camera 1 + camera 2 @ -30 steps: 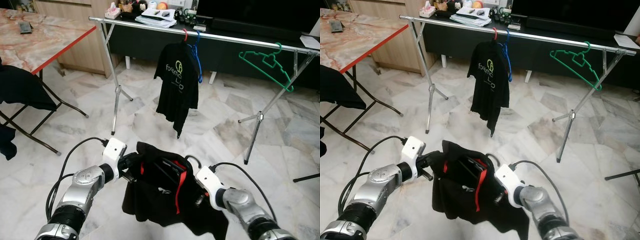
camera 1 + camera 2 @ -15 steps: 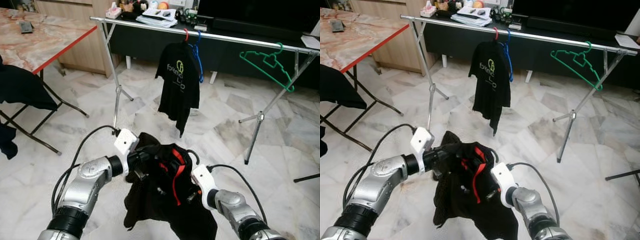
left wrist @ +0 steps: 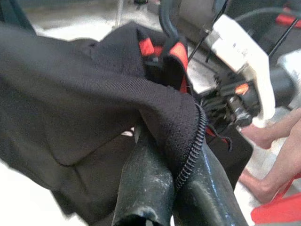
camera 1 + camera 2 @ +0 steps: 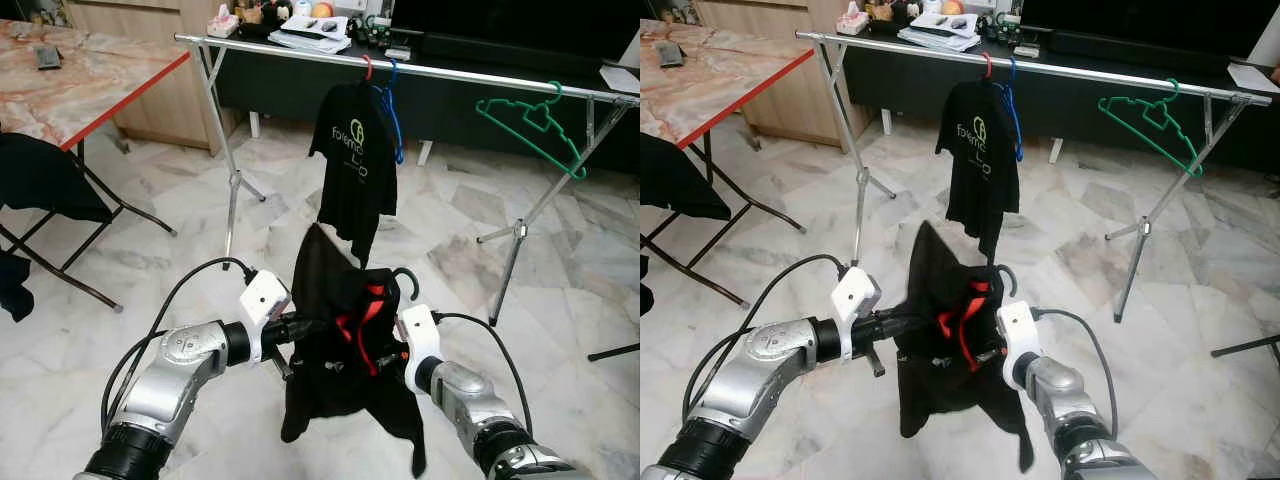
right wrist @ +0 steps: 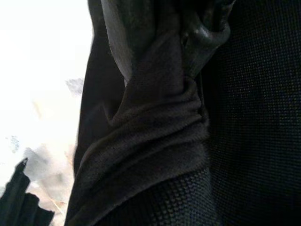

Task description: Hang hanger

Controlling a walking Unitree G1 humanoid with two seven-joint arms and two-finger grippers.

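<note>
A black garment (image 4: 345,345) with red trim hangs between my two grippers over the marble floor. The black hook of its hanger (image 4: 407,281) sticks up beside the collar. My left gripper (image 4: 306,326) is shut on the garment's left side; in the left wrist view its fingers (image 3: 146,183) pinch a zip-edged fold. My right gripper (image 4: 386,352) is shut on the cloth near the collar, and its fingers (image 5: 117,42) are wrapped in black fabric. Ahead stands the silver clothes rail (image 4: 470,74).
On the rail hang a black T-shirt (image 4: 355,170), a blue hanger (image 4: 397,120) and a green hanger (image 4: 535,125). The rack's legs (image 4: 232,205) splay over the floor. A red-edged marble table (image 4: 95,85) and a chair with dark cloth (image 4: 40,175) stand at the left. A person's bare foot (image 3: 261,186) is nearby.
Both arms have raised the garment and come closer together. It now hangs taller and narrower, and the hanger's hook stands clear above my right gripper.
</note>
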